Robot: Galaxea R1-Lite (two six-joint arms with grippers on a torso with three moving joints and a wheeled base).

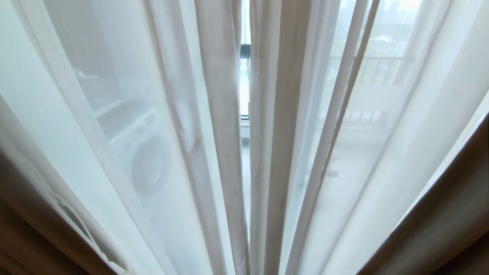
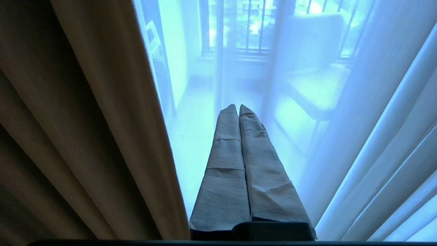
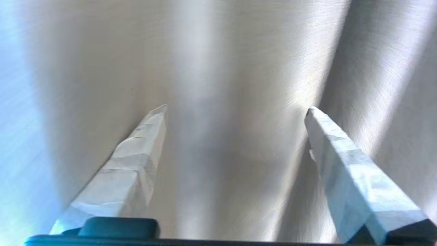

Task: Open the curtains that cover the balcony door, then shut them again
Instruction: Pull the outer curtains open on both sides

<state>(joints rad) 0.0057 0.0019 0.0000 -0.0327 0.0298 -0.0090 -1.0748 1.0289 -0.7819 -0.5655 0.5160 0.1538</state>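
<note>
The curtains fill the head view. Two sheer white panels (image 1: 126, 126) hang almost together, with a narrow slit (image 1: 245, 114) between their hems. Thick beige drapes (image 1: 450, 214) stand at both lower corners. The balcony door is behind the sheer layer. Neither arm appears in the head view. My left gripper (image 2: 238, 106) is shut and empty, pointing at the sheer fabric beside a beige drape (image 2: 85, 119). My right gripper (image 3: 235, 107) is open, its tape-wrapped fingers (image 3: 136, 160) spread before folds of cream fabric (image 3: 232, 68), with nothing held between them.
Through the sheer I make out a washing machine (image 1: 149, 164) on the left and a balcony railing (image 1: 378, 68) on the right. In the left wrist view a chair-like shape (image 2: 314, 85) and railing bars (image 2: 252, 30) show behind the veil.
</note>
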